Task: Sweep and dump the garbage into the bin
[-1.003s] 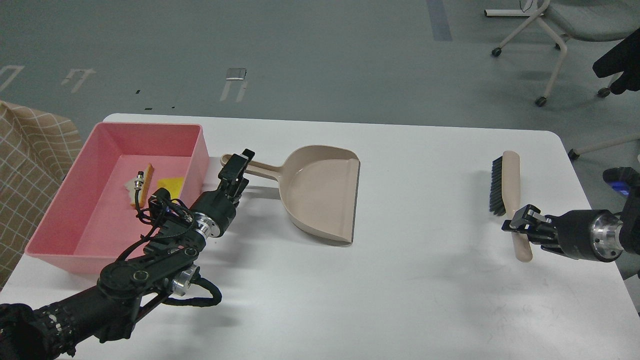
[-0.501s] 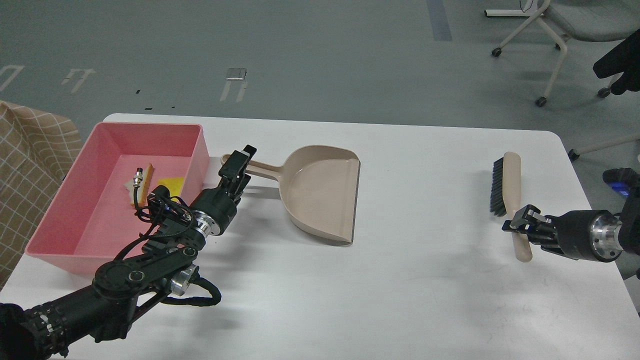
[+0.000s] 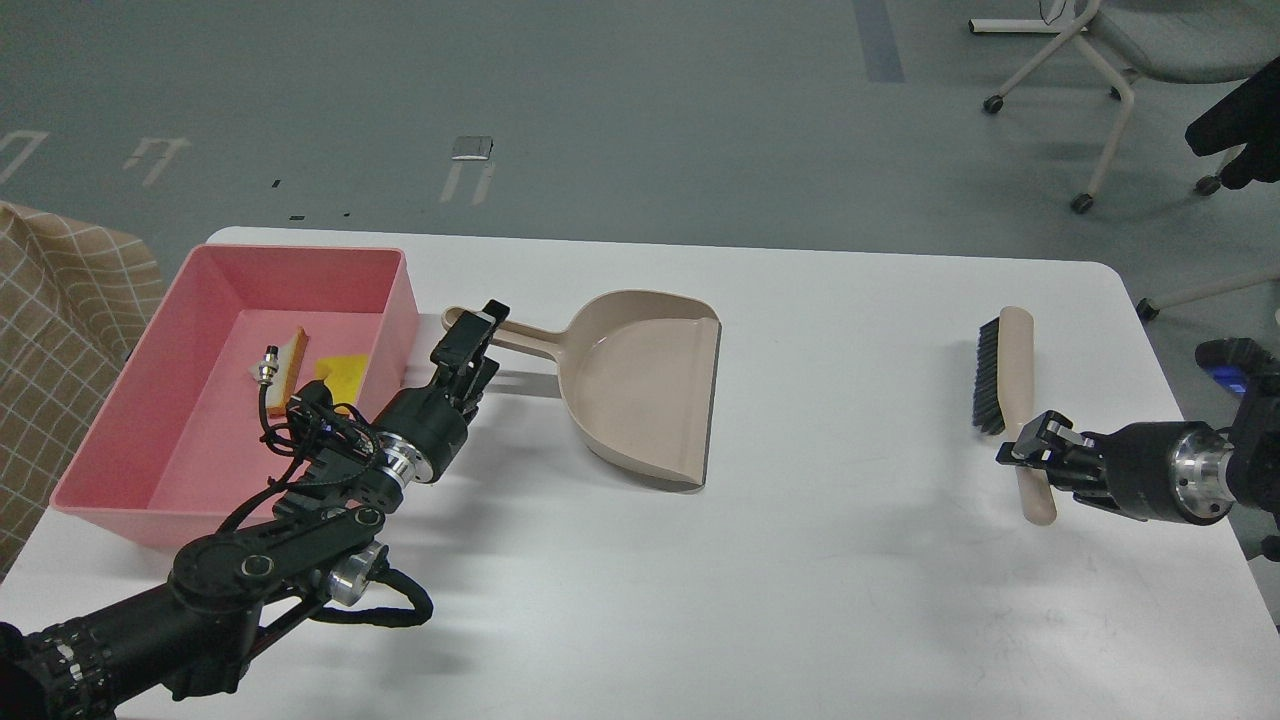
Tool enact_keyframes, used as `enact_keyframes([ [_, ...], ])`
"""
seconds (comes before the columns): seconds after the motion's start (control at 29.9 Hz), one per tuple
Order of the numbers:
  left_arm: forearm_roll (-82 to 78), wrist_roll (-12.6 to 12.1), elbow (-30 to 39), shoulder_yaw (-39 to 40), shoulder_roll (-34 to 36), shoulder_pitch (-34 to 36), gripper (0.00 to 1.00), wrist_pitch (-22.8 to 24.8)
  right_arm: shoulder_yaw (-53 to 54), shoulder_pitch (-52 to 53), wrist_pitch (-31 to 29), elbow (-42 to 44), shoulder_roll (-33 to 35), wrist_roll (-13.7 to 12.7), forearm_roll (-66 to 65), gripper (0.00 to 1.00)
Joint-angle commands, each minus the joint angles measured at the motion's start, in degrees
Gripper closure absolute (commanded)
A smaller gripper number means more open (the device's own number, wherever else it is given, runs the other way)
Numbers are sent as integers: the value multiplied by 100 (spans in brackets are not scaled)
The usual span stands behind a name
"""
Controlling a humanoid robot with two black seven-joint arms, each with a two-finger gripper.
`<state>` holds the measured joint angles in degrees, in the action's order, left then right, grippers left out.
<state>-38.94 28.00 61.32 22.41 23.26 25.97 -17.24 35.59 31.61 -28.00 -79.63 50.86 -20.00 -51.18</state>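
Observation:
The pink bin (image 3: 392, 300) stands at the table's left. The bread slice (image 3: 291, 358) and the yellow sponge chunk (image 3: 345, 370) lie inside it, partly behind my left arm's cable. My left gripper (image 3: 472, 348) sits at the handle of the beige dustpan (image 3: 645, 385), which lies flat and empty on the table; the jaws look spread and the pan stays still. My right gripper (image 3: 1030, 452) is shut on the handle of the brush (image 3: 1008, 370), bristles pointing left, near the table's right side.
A checked cloth (image 3: 60, 310) hangs off the left of the table. An office chair (image 3: 1120, 50) stands on the floor at the far right. White table surface (image 3: 840, 560) lies between dustpan and brush.
My left arm has drawn back slightly down and left while the dustpan stayed put. My right gripper has shifted the brush a little to the left.

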Motion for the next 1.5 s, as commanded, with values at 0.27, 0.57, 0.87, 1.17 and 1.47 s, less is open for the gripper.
enact_keyframes([
  [0.27, 0, 0, 30, 1, 3, -14, 3, -43, 0, 12, 0, -18, 2, -4, 38, 34],
  [0.57, 0, 0, 223, 1, 82, -119, 3, -122, 18, 47, 0, -97, 46, -4, 38, 28],
  [0.87, 0, 0, 609, 1, 302, -172, 3, -271, 27, 64, 0, -211, 143, -4, 38, 27],
  [1.17, 0, 0, 996, 9, 618, -163, 3, -359, 79, 99, 0, -422, 310, -4, 38, 27],
  [1.47, 0, 0, 1339, 71, 970, -102, 3, -360, 456, 170, 0, -449, 319, -4, 47, 21],
])
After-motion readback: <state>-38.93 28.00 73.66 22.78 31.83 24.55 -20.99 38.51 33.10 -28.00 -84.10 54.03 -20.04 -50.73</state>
